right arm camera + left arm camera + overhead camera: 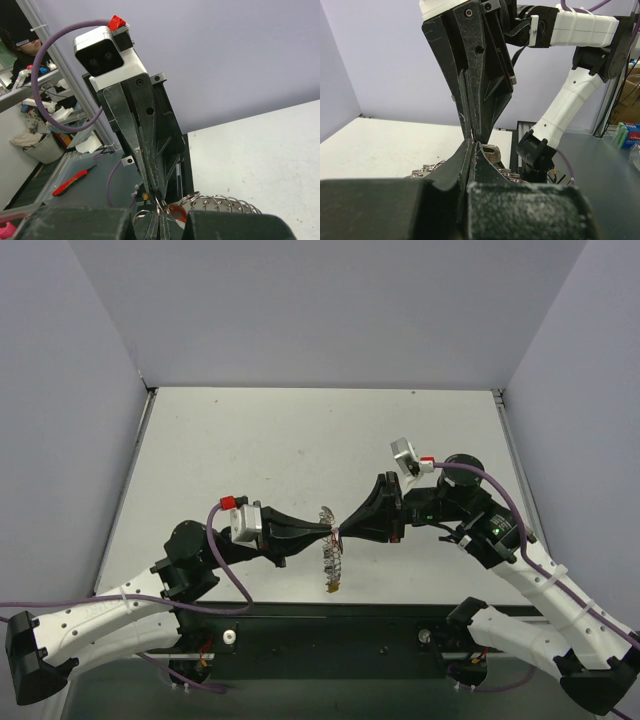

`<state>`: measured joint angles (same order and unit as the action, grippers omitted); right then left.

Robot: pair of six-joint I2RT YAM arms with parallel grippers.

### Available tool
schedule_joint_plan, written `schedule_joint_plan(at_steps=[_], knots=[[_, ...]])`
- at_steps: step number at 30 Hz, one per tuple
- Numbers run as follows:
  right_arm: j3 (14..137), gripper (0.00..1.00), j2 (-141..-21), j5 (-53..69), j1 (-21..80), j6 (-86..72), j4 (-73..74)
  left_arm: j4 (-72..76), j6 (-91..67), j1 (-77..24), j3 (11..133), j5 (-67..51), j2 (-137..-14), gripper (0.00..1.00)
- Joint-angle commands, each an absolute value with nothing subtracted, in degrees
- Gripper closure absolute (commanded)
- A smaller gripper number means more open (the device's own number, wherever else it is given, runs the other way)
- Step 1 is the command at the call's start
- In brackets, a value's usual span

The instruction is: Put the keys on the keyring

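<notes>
The black two-finger left gripper (328, 532) is seen pinched shut. The black two-finger right gripper (345, 530) is pinched shut too. Their tips are brought together, nose to nose, so that they touch or almost touch.

The big thin silver wire keyring (332, 558), fringed with lots of little silver pieces, is held up in the air right where the two tips meet. It is gripped by both, but which bit of it is pinched by each one cannot be told. Most of the keyring is seen hanging down below the tips, toward the arms' side.

The keyring is held above the flat white table (300, 440), close to the near edge and about halfway between the left and right edges.

From the left wrist, a small silver key (491, 153) is seen just beside the left fingertips, on their right. From the right wrist, a little round red tag (178, 211) is seen among the silver loops, just beside the right fingertips.
</notes>
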<state>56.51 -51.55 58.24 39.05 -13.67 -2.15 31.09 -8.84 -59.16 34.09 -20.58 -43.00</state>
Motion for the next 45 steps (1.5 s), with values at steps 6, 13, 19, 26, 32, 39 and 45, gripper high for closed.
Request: schedule_joint_plan(at_steps=[6, 13, 19, 26, 32, 39, 45], knots=[[58.3, 1.0, -51.5, 55.6, 39.0, -11.3, -3.7, 39.9, -11.6, -59.3, 36.3, -23.7, -42.5, 1.0], [57.6, 1.0, -51.2, 55.0, 38.9, -11.0, -3.7, 40.8, -12.2, -59.3, 36.1, -24.3, -41.9, 1.0], [57.2, 1.0, -51.4, 55.4, 38.9, -11.2, -4.1, 41.6, -12.9, -59.3, 35.9, -25.1, -41.9, 1.0], [56.4, 1.0, -51.9, 56.8, 38.9, -11.5, -5.4, 44.0, -14.0, -59.2, 35.4, -25.7, -41.8, 1.0], [56.0, 1.0, -52.3, 57.0, 38.8, -11.5, -5.8, 45.1, -14.9, -59.2, 35.3, -27.2, -42.0, 1.0], [55.8, 1.0, -53.1, 59.1, 38.6, -12.5, -7.2, 46.0, -15.6, -59.2, 35.1, -28.2, -41.4, 1.0], [55.7, 1.0, -53.7, 60.7, 38.6, -13.5, -8.4, 48.7, -16.9, -59.2, 34.6, -28.8, -41.4, 1.0]])
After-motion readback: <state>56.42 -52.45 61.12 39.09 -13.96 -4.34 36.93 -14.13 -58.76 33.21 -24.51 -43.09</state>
